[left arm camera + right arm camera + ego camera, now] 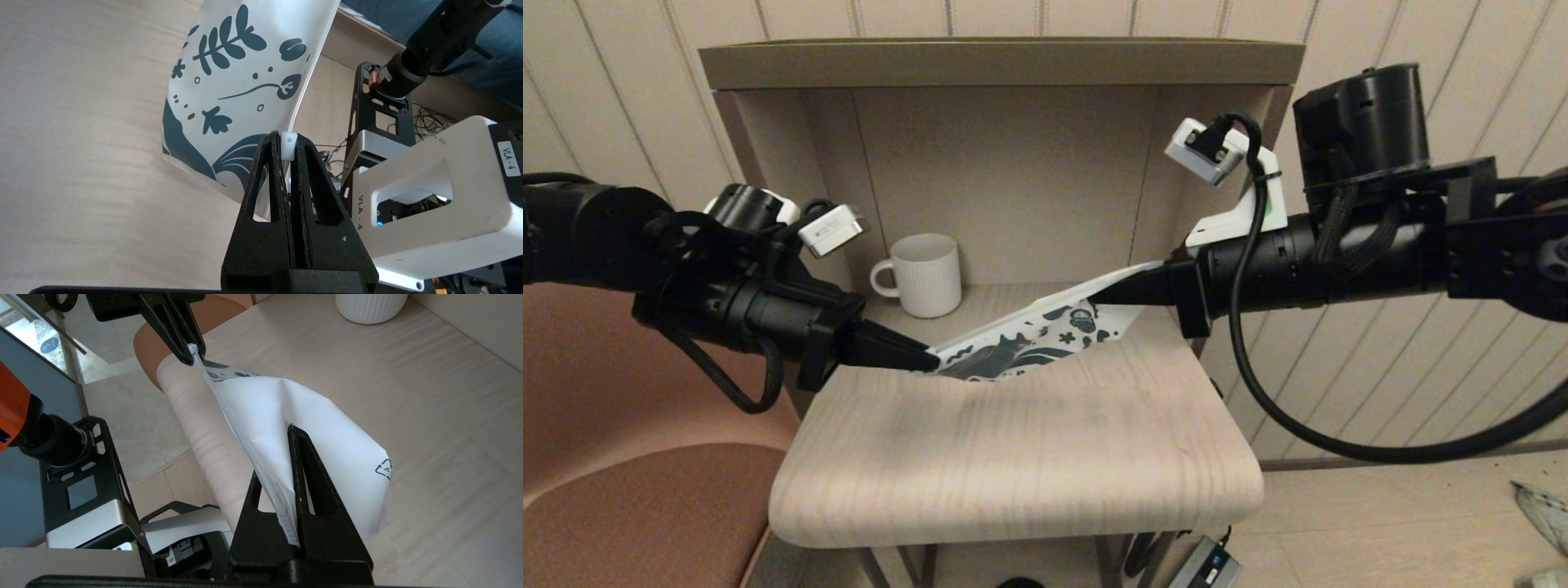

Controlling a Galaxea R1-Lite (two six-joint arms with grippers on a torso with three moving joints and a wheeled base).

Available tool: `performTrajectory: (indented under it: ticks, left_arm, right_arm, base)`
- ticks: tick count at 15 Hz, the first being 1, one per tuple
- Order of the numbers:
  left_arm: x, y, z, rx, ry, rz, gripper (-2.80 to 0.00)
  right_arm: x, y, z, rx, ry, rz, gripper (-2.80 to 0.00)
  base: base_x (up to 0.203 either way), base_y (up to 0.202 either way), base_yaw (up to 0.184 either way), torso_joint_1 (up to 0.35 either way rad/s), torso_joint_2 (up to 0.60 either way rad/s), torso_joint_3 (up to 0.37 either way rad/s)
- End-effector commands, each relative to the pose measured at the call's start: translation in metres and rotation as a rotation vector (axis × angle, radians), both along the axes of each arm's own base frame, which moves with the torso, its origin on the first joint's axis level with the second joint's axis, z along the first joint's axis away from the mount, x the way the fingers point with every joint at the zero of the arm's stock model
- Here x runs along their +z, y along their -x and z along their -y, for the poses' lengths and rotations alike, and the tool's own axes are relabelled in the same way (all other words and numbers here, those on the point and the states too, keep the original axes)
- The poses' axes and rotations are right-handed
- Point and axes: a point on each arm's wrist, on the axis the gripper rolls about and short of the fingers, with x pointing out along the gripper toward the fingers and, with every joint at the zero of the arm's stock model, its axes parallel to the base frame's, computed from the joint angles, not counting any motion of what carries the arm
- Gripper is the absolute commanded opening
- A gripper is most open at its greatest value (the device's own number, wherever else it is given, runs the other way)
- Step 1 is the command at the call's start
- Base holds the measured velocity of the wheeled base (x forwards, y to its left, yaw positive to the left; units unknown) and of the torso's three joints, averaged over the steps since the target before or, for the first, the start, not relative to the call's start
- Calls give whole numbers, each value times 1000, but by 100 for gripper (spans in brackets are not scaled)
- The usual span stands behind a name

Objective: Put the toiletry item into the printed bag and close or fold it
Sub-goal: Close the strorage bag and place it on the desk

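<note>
The counter is pale wood-grain laminate with rounded front corners, set before a beige open-fronted shelf box. Above the counter's rear middle hangs the printed bag, a flat, soft white pouch stretched slantwise between both arms, its lower edge close to the counter. Its face carries a dark teal animal, leaves and small flowers. The right wrist view alone shows its plain white back, creased, with a small recycling mark; the left wrist view alone shows the leaf print close up and a little white zipper tab. The left pincer is clenched on that tab at the bag's lower end; the right pincer grasps the raised end. A white ribbed mug stands on the counter behind the bag.
</note>
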Motion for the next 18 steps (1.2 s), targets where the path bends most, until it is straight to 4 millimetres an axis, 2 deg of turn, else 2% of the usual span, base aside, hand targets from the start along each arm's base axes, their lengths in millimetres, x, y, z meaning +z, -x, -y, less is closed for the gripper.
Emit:
performTrajectory:
  ticks: [1,18]
  left_arm:
    - [0,-1,-2,0,5,0,-280]
    - [0,-7,-6,18,6,7,-280]
  right_arm:
    - [0,0,0,3,0,-1,-280]
    - [-7,-1,-2,7,11,-19,-280]
  base:
    - [0,0,0,0,0,0]
    - [0,0,0,0,0,0]
